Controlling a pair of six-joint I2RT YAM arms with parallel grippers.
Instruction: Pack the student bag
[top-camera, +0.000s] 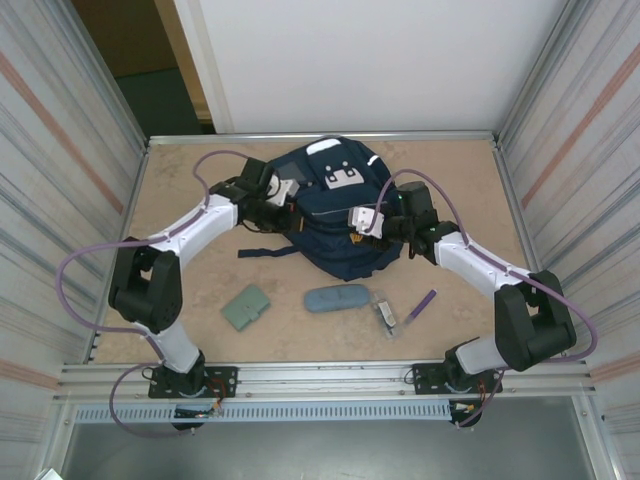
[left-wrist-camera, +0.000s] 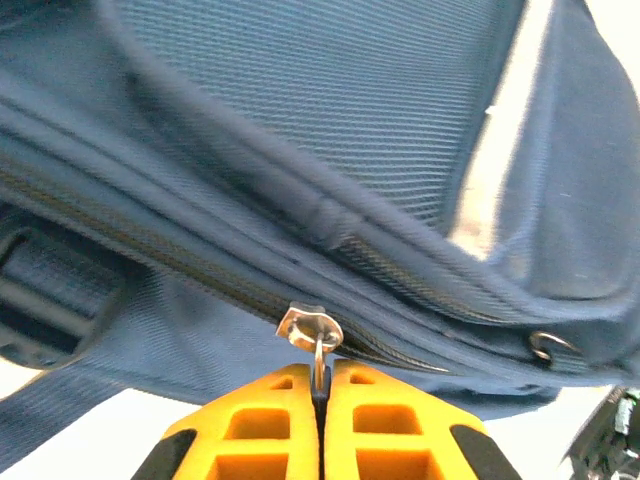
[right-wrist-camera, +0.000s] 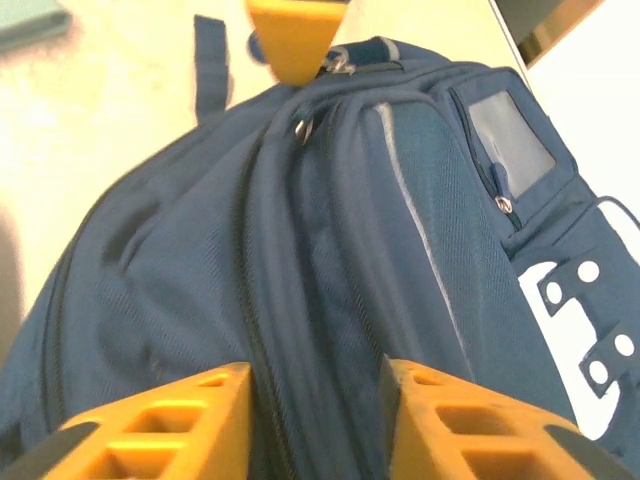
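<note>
The student bag (top-camera: 330, 205), a navy backpack with white patches, lies flat mid-table. My left gripper (top-camera: 285, 207) is at its left side, shut (left-wrist-camera: 322, 385) on a silver zipper pull (left-wrist-camera: 318, 340) on the bag's zip. The left gripper's orange tip (right-wrist-camera: 295, 40) also appears in the right wrist view, at the bag's (right-wrist-camera: 330, 250) far end. My right gripper (top-camera: 366, 222) rests on the bag's right side. Its jaws stand open (right-wrist-camera: 315, 410), straddling a ridge of blue fabric and a zip line, with nothing clamped.
In front of the bag lie a green booklet (top-camera: 246, 306), a blue-grey oval case (top-camera: 336, 298), a small clear packet (top-camera: 385, 311) and a purple pen (top-camera: 421, 304). A dark strap (top-camera: 268, 252) trails left from the bag. Metal walls fence the table on both sides.
</note>
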